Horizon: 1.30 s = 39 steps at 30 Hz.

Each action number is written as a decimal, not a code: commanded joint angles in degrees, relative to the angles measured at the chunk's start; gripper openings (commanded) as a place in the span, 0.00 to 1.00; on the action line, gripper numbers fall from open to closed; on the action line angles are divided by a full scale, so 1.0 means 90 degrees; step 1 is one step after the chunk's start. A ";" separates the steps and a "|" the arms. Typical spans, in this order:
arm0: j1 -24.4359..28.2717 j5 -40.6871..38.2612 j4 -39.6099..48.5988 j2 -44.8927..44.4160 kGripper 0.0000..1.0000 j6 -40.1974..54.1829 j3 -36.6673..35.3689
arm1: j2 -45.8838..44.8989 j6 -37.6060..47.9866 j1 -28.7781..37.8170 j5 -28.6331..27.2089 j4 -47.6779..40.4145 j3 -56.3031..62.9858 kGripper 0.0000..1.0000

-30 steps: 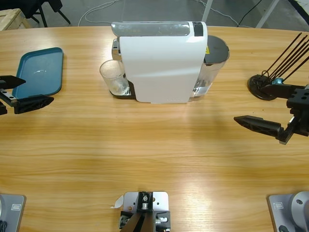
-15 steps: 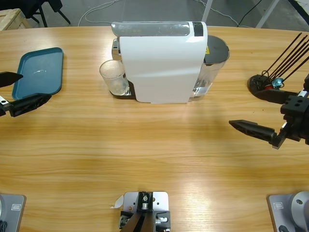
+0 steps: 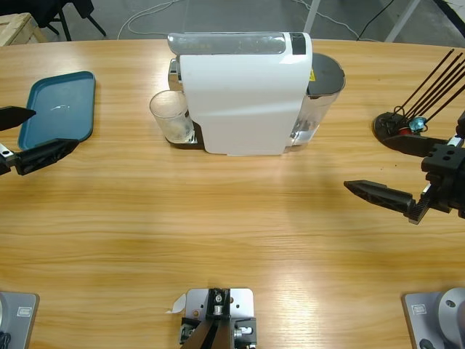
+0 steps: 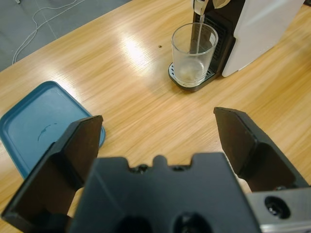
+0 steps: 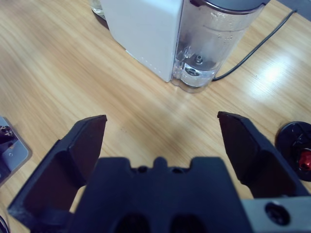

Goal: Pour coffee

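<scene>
Coffee (image 4: 190,74) lies shallow in a clear glass tumbler (image 3: 170,116) standing on the drip grate of the white machine (image 3: 243,91), under its spout. Left end effector (image 3: 25,134) hangs wide open and empty beside the blue tray (image 3: 58,109); right end effector (image 3: 396,171) likewise gapes empty over bare worktop (image 3: 218,225).

white coffee machine (image 3: 243,94) | teal tray (image 3: 59,107) | wood-grain table (image 3: 218,218) | pale tan coffee (image 4: 190,74)

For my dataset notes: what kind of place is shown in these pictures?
Probably a robotics lab or workshop, not a kitchen: a long wooden table holds a white capsule coffee machine and a teal plastic tray, above a bare grey floor with loose cables.
</scene>
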 commanded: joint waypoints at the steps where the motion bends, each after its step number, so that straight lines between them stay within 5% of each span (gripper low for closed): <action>1: -0.0055 -0.0088 -0.0341 0.0045 0.98 0.0037 0.0348 | 0.0091 0.0099 0.0076 -0.0039 -0.0048 0.0219 1.00; 39: -0.0153 -0.0027 -0.0525 0.0582 0.94 0.0094 0.0227 | 0.0237 0.0101 0.0076 -0.0025 -0.0107 0.0231 1.00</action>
